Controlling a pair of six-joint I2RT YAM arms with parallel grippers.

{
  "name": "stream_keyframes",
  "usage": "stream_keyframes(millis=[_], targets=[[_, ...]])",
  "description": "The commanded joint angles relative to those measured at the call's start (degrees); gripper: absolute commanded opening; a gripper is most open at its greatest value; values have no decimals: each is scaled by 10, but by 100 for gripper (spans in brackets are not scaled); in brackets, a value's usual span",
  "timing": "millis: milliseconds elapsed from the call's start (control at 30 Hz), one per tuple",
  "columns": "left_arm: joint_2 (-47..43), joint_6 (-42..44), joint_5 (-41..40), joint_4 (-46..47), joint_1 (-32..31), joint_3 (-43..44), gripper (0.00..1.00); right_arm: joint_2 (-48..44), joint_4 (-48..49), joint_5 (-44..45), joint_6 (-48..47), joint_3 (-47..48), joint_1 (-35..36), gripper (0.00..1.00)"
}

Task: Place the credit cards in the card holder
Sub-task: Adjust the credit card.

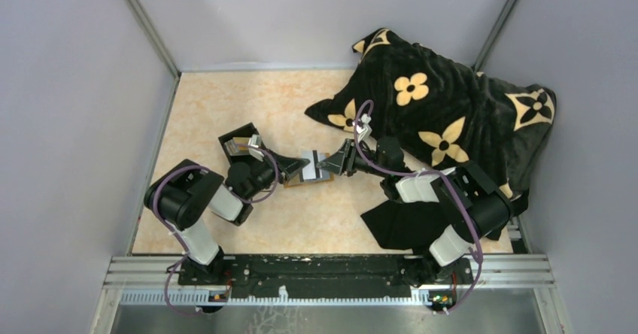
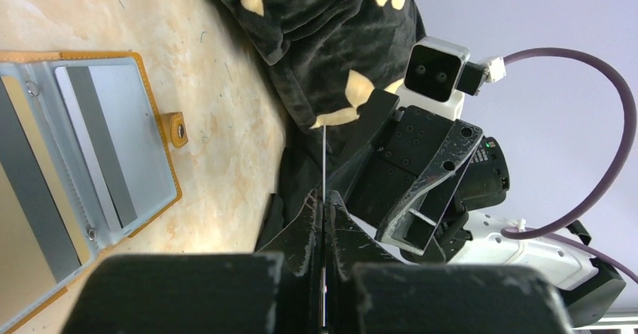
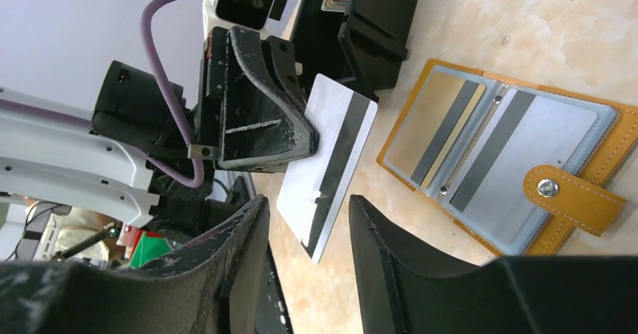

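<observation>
1. Credit card (image 3: 335,161), silver with a dark stripe, is pinched by the middle of one long edge in the left gripper (image 3: 305,132), whose jaws are clamped flat on it. The left wrist view catches it edge-on.
2. Its long axis runs across the line from those fingertips to the right gripper (image 3: 308,214). That one's jaws stand apart, straddling the free edge with no visible contact.
3. Just below and beside both claws, the card holder (image 3: 602,119) lies spread open on the table (image 1: 226,101), pockets up, with striped cards inside.
4. My read is that the held card's stripe runs roughly parallel to the pocket stripes, so little turning is needed. Neither arm looks clearly nearer from above.
5. Farther out, a black box (image 1: 239,144) sits behind the left claw and a flowered blanket (image 1: 451,101) behind the right.
</observation>
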Motion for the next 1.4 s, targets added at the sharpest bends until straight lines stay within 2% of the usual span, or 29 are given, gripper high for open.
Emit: stream_keyframes(millis=[0, 133, 367, 600, 667, 700, 767, 800, 833, 933, 1000, 1133, 1267, 1367], targets=[[-15, 5, 8, 163, 7, -4, 0, -6, 39, -9, -4, -1, -8, 44], [-11, 3, 17, 164, 9, 0, 0, -1, 32, -12, -8, 3, -8, 44], [-1, -4, 43, 164, 9, 20, 0, 32, 78, -27, 21, 7, -8, 41], [15, -12, 58, 164, 8, 32, 0, 55, 96, -35, 37, 16, -8, 33], [20, -13, 62, 164, 7, 34, 0, 56, 95, -38, 39, 20, -8, 27], [23, -14, 62, 164, 7, 34, 0, 57, 96, -40, 40, 22, -8, 20], [29, -16, 61, 164, 7, 34, 0, 63, 100, -48, 46, 28, -8, 0], [32, -17, 59, 164, 7, 33, 0, 66, 103, -50, 51, 29, -8, 0], [35, -17, 55, 164, 7, 31, 3, 67, 104, -51, 54, 30, -8, 0], [38, -21, 32, 163, 10, 20, 30, 63, 91, -50, 52, 32, -8, 0], [36, -20, 22, 149, 17, 13, 39, 50, 56, -43, 36, 37, -8, 0], [-6, 12, 7, 72, 29, 6, 50, -2, -91, -11, -28, 62, -8, 0], [-86, 95, -18, -84, 31, 13, 51, -35, -249, 45, -102, 104, -8, 0], [-148, 165, -47, -249, 29, 35, 51, -40, -338, 83, -129, 143, -6, 0]])
